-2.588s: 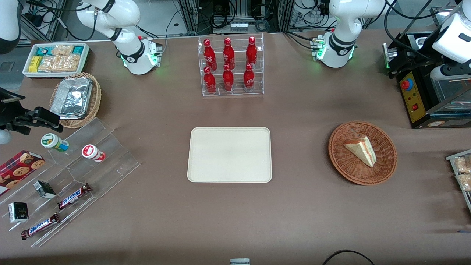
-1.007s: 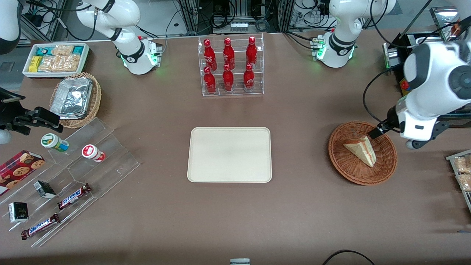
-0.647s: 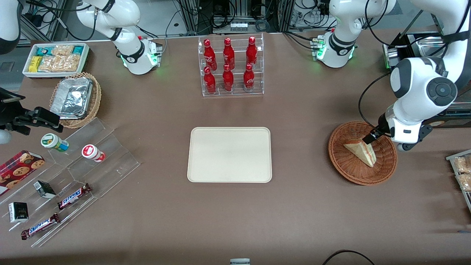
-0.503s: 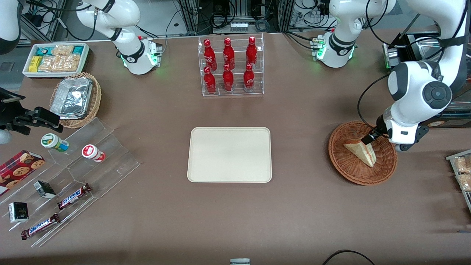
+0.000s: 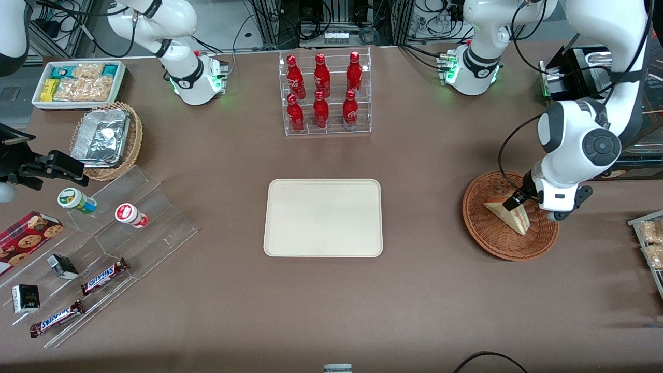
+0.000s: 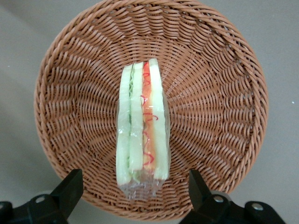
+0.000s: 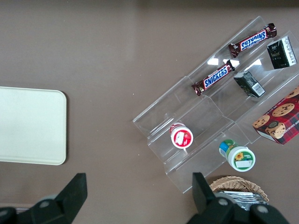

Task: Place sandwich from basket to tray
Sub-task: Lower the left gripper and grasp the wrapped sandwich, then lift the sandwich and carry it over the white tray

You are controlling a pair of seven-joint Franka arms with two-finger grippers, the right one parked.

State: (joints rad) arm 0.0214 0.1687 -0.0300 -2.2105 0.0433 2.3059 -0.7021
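The sandwich, a pale wedge in clear wrap with a red and green filling stripe, lies in the round reddish-brown wicker basket toward the working arm's end of the table. My gripper hangs low over the basket and is open. Its two black fingers stand wide above the sandwich without touching it. The cream tray lies bare at the table's middle, also in the right wrist view.
A clear rack of red bottles stands farther from the camera than the tray. A black machine sits close beside the basket. Snack packets lie at the table edge. Acrylic steps with candy bars fill the parked arm's end.
The working arm swung in from the table's end and came down over the basket. The open gripper is now still above the sandwich. The sandwich has not moved.
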